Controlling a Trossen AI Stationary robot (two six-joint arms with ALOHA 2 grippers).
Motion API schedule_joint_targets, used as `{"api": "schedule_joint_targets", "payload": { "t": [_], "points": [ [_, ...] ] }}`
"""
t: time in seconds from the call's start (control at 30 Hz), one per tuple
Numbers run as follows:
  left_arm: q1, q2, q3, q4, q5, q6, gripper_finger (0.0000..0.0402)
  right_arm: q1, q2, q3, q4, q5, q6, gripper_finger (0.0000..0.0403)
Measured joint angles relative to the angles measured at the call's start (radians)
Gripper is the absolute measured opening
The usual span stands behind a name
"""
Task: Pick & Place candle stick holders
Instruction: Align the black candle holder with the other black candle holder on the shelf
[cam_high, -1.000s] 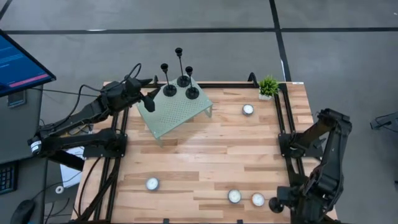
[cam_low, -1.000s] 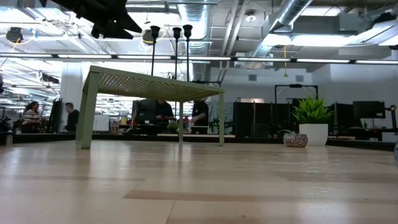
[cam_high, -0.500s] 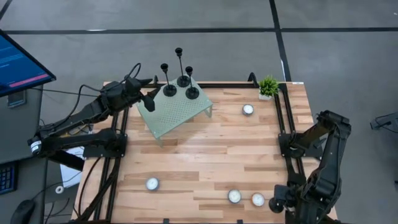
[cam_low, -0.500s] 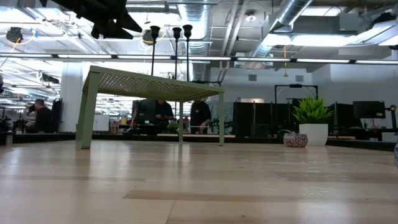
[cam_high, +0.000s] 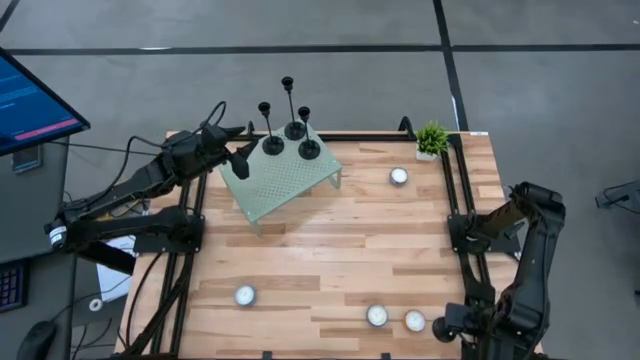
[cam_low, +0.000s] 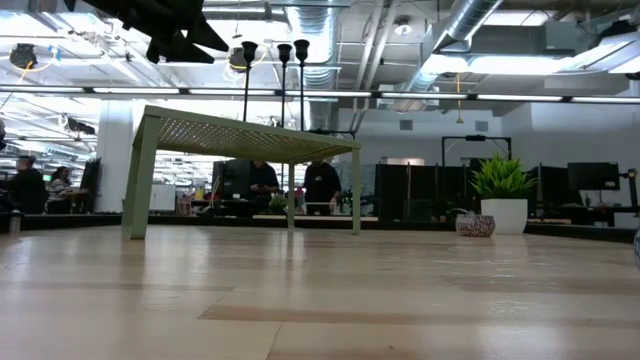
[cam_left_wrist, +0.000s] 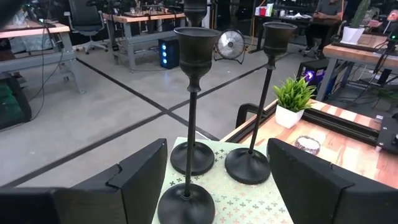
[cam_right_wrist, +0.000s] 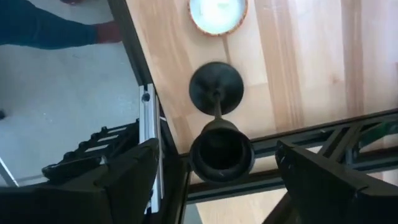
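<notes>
Three black candle stick holders (cam_high: 272, 140) (cam_high: 294, 125) (cam_high: 309, 148) stand on their disc bases on the far end of the pale green perforated stand (cam_high: 285, 185). My left gripper (cam_left_wrist: 217, 186) is open at the stand's far left corner (cam_high: 240, 160). Its fingers stand on either side of the nearest holder (cam_left_wrist: 191, 118) without touching it. A fourth holder (cam_right_wrist: 217, 118) stands on its base on the table at the near right corner. My right gripper (cam_right_wrist: 224, 186) is open above it and points down, with the top cup (cam_right_wrist: 221, 152) between its fingers but apart from them.
Tealight candles lie on the table (cam_high: 245, 295) (cam_high: 377, 315) (cam_high: 415, 321) (cam_high: 399, 176). A small potted plant (cam_high: 432, 138) stands at the far right corner. Black frame rails (cam_right_wrist: 149, 124) run along the table's edges. A person's trouser leg and foot (cam_right_wrist: 56, 31) show beyond the edge.
My right arm has eased a little toward the table's near edge. My left arm and the holders have kept still.
</notes>
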Motion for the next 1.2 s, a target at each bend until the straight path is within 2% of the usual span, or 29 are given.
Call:
{"api": "schedule_joint_targets", "payload": {
  "t": [0.3, 0.43, 0.6, 0.87, 1.2],
  "points": [
    [0.0, 0.0, 0.0, 0.0, 0.0, -0.008, 0.0278, 0.001, 0.0, -0.098, 0.154, 0.004, 0.0, 0.031],
    [0.0, 0.0, 0.0, 0.001, 0.0, -0.008, 0.0278, -0.002, 0.0, -0.112, 0.174, 0.004, 0.0, 0.0291],
    [0.0, 0.0, 0.0, 0.002, -0.003, -0.008, 0.0278, -0.007, 0.0, -0.112, 0.174, 0.004, 0.001, 0.0234],
    [0.0, 0.0, 0.0, 0.003, -0.008, -0.008, 0.0278, -0.009, 0.0, -0.112, 0.162, -0.003, 0.044, 0.0114],
    [0.0, 0.0, 0.0, 0.003, -0.008, -0.007, 0.0278, -0.019, -0.013, -0.111, 0.11, -0.011, 0.045, 0.0113]
  ]
}}
